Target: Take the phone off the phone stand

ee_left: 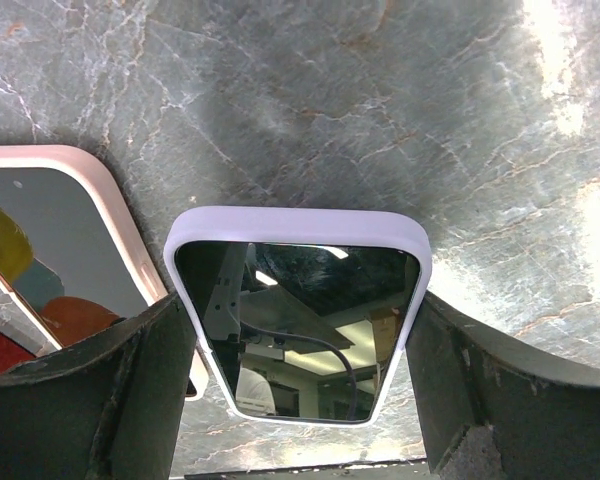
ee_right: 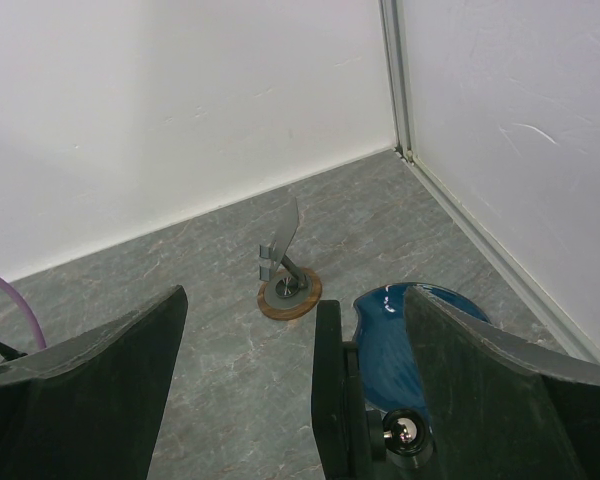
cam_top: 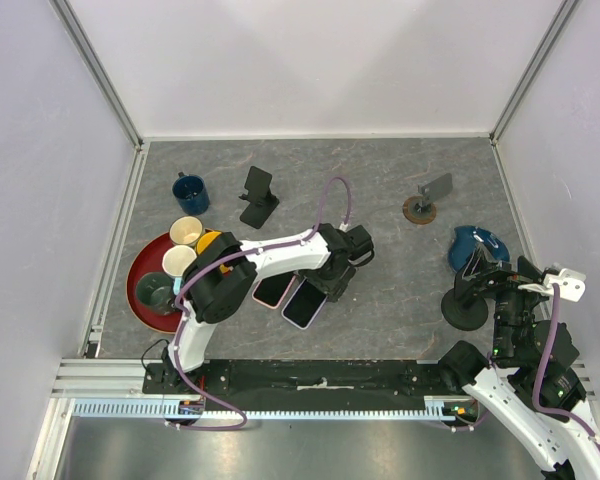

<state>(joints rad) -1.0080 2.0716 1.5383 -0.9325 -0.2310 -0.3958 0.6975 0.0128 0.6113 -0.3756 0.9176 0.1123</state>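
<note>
Presently the left gripper [ee_left: 300, 360] stands wide, one finger on each side of a lavender-cased phone [ee_left: 295, 225] and closed on it. The phone lies flat, face up, on the grey table [ee_left: 400, 90], just beside a pink-cased phone [ee_left: 70, 230] and well apart from the black phone stand [cam_top: 258, 195], which is bare. Judged from this, the removal looks done and the step in hand is the release. It is best finished by letting go, then lifting straight up with the jaws kept wide, so neither finger drags the case or nudges its pink neighbour. The right gripper [ee_right: 295, 380] is also spread wide, holding nothing, near a blue object [ee_right: 420, 340]. The wrist view shows the fingers at the phone's edges, its near end is in view, and from above the arm covers both phones' far ends.
</note>
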